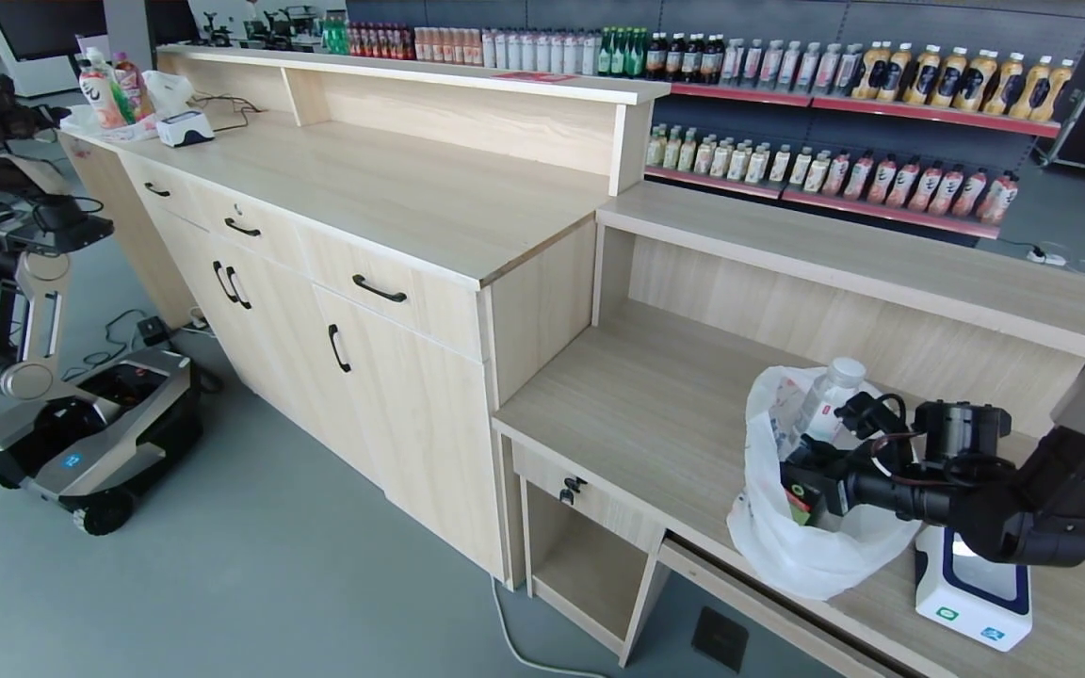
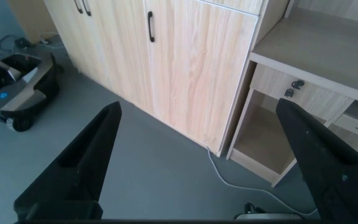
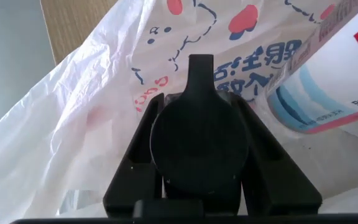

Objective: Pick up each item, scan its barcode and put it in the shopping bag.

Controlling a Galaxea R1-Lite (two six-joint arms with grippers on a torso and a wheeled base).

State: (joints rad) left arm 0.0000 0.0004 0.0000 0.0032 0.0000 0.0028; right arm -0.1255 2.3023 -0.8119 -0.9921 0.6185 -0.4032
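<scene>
On the low desk stands a white shopping bag [image 1: 787,556] with its mouth open. A clear bottle [image 1: 825,400] with a white cap leans inside it. My right gripper [image 1: 801,480] reaches into the bag's mouth and is shut on a dark item [image 1: 797,501] with a red and green label. In the right wrist view the gripper [image 3: 197,106] hugs the dark item's round black top [image 3: 197,143], with the bag's printed plastic [image 3: 104,93] and the bottle [image 3: 328,81] just beyond. My left gripper [image 2: 197,109] hangs open above the grey floor in front of the cabinet doors [image 2: 197,56].
A white and blue barcode scanner [image 1: 971,589] stands on the low desk [image 1: 655,405] right beside the bag. The tall counter [image 1: 392,188] carries another scanner [image 1: 185,129] and bottles [image 1: 109,89] at its far end. Another robot [image 1: 62,443] stands on the floor at left. Drink shelves [image 1: 834,113] line the back.
</scene>
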